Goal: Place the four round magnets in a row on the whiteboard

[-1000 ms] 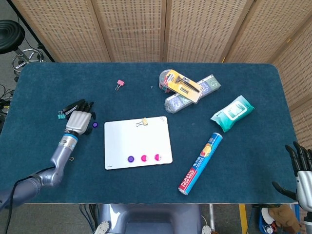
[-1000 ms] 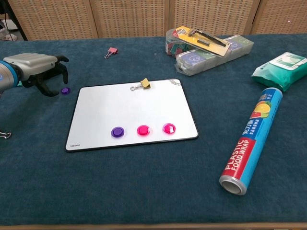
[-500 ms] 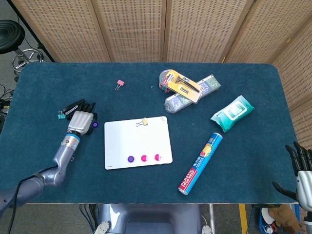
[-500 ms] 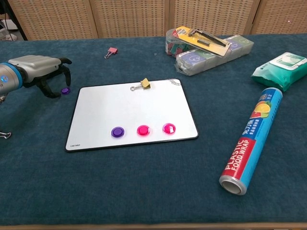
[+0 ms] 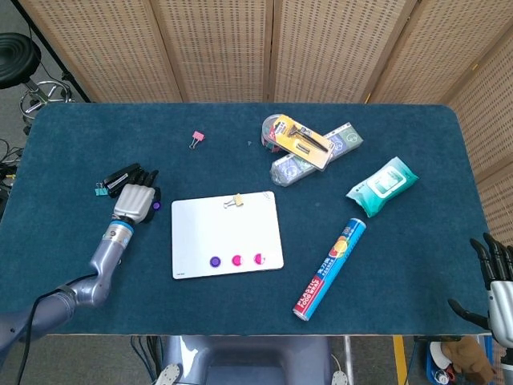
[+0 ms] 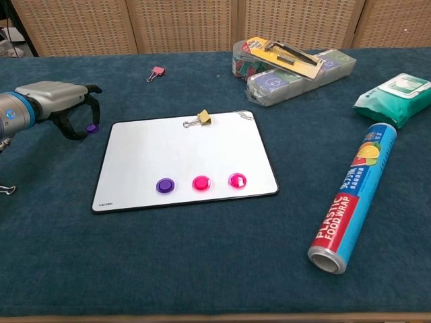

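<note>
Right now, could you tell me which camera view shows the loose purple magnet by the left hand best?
The chest view: the purple magnet lies on the cloth under the left hand. In the head view it shows smaller, beside the hand.

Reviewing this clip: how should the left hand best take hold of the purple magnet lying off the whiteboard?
Probably pinch the purple magnet by its rim, coming from above. It lies flat on the cloth, left of the whiteboard, with the left hand curled over it.
</note>
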